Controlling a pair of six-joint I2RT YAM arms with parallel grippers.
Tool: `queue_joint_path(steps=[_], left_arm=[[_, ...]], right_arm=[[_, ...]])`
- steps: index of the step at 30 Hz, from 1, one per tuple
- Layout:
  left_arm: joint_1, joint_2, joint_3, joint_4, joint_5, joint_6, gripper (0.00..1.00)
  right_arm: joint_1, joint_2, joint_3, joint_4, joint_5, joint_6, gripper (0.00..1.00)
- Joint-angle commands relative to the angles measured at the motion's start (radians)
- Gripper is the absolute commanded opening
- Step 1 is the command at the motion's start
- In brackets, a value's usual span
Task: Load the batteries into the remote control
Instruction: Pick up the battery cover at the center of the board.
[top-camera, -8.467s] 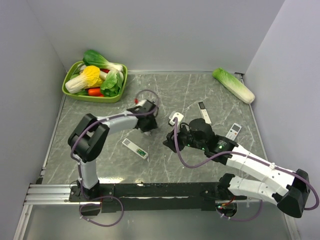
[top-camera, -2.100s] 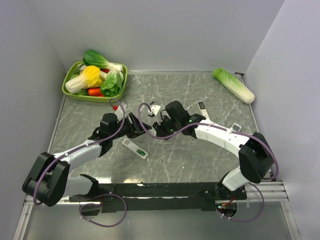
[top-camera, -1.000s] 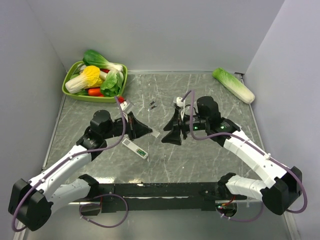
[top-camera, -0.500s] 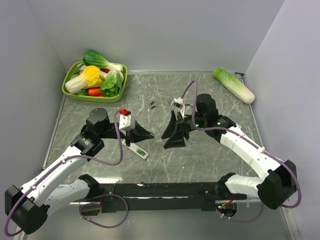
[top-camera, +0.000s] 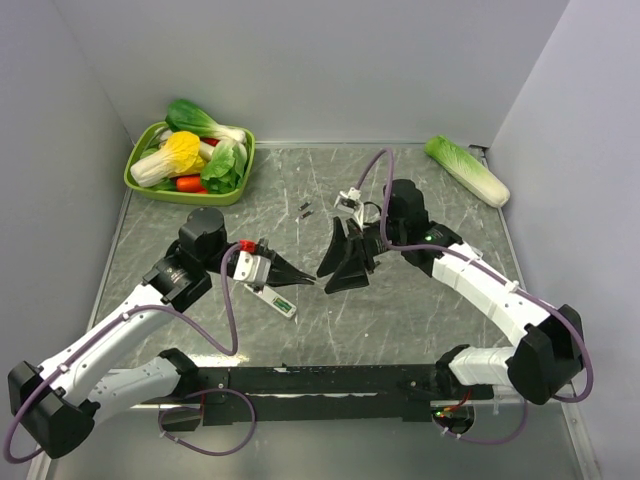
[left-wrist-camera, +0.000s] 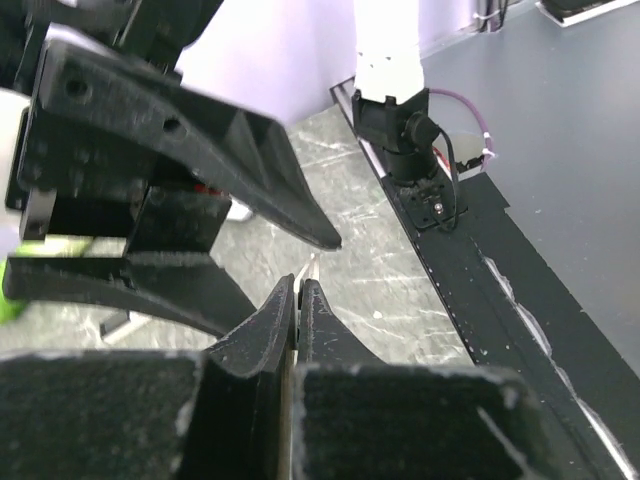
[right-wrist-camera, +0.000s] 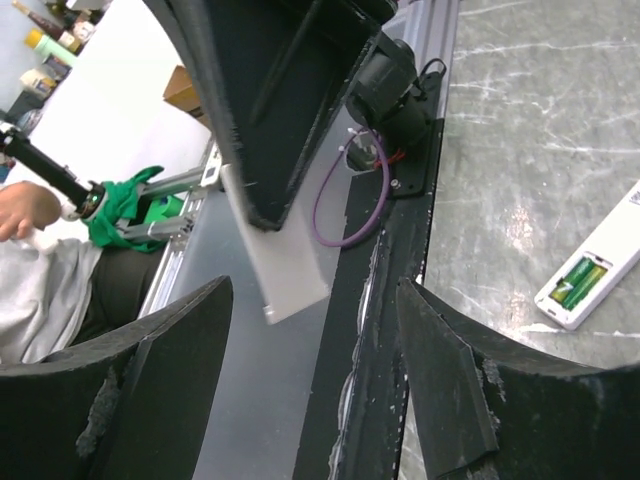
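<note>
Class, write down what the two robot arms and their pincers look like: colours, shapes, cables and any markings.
The left arm and right arm have white shells with black joints. The left pincer and right pincer each have two black wedge-shaped fingers, edges scuffed grey. A purple cable loops along each arm. A small red part sits at the left wrist.

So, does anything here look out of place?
The remote control lies back-up, its recess uncovered with the batteries showing. The left claw pinches a thin white sliver. A cabbage lies alone, far from the green basket.
</note>
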Motion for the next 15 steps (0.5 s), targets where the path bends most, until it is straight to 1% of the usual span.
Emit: queue_joint_path(steps=[1, 5, 7, 9, 10, 11, 13, 14, 15], left_arm=[[-0.015, 0.013, 0.049, -0.015, 0.094, 0.104, 0.01], [-0.018, 0.02, 0.054, -0.018, 0.128, 0.115, 0.01], [-0.018, 0.022, 0.052, -0.012, 0.133, 0.115, 0.01], [-0.019, 0.017, 0.045, -0.001, 0.137, 0.109, 0.01], [-0.019, 0.019, 0.043, 0.009, 0.139, 0.106, 0.01], [-0.021, 0.017, 0.04, 0.014, 0.143, 0.105, 0.01], [-0.021, 0.016, 0.042, 0.02, 0.143, 0.105, 0.01], [-0.021, 0.016, 0.042, 0.022, 0.145, 0.106, 0.01], [-0.021, 0.014, 0.043, 0.022, 0.148, 0.106, 0.01]], right_arm=[[0.02, 0.022, 0.065, 0.063, -0.072, -0.004, 0.69], [0.027, 0.028, 0.049, 0.145, -0.117, 0.057, 0.63], [0.03, 0.025, 0.026, 0.257, -0.152, 0.102, 0.6], [0.034, 0.025, -0.004, 0.354, -0.182, 0.195, 0.58], [0.034, 0.027, -0.015, 0.464, -0.19, 0.233, 0.57], [0.036, 0.034, -0.026, 0.521, -0.196, 0.319, 0.56], [0.042, 0.044, -0.064, 0.663, -0.21, 0.425, 0.55], [0.039, 0.059, -0.079, 0.83, -0.215, 0.555, 0.55], [0.04, 0.07, -0.107, 0.945, -0.221, 0.629, 0.54]])
